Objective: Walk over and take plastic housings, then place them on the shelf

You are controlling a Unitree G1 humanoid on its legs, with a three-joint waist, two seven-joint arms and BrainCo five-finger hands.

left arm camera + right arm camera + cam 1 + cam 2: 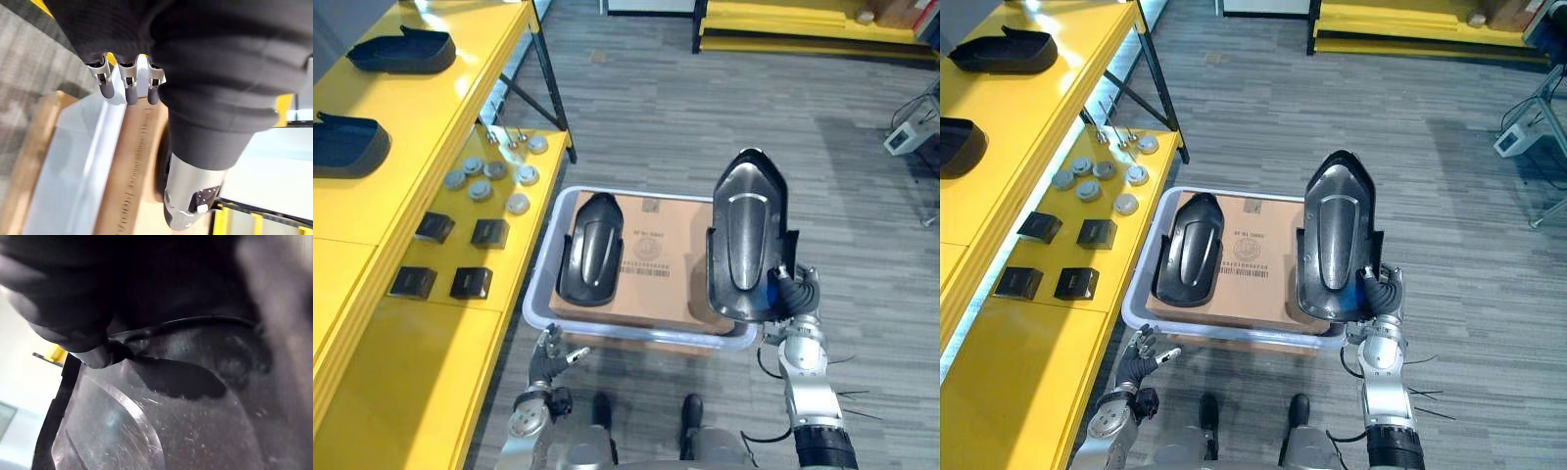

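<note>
Fingers of the right hand (791, 292) clamp the lower edge of one plastic housing (746, 235), holding it upright and clear of the bin (536, 299), presumably for carrying to the yellow shelf (411, 127) on the left. A second housing (590, 250) lies on the cardboard box (658, 257). From the left wrist, the left hand (220, 73) is moving, fingers (129, 83) straight and empty. From the right wrist, the held shell sits tight against the hand.

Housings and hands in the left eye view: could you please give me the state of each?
held housing: upright, gripped at its lower end.
second housing: lying on the cardboard box in the bin.
shelf housings: resting on the yellow shelf.
right hand: shut on held housing.
left hand: open, empty.
</note>
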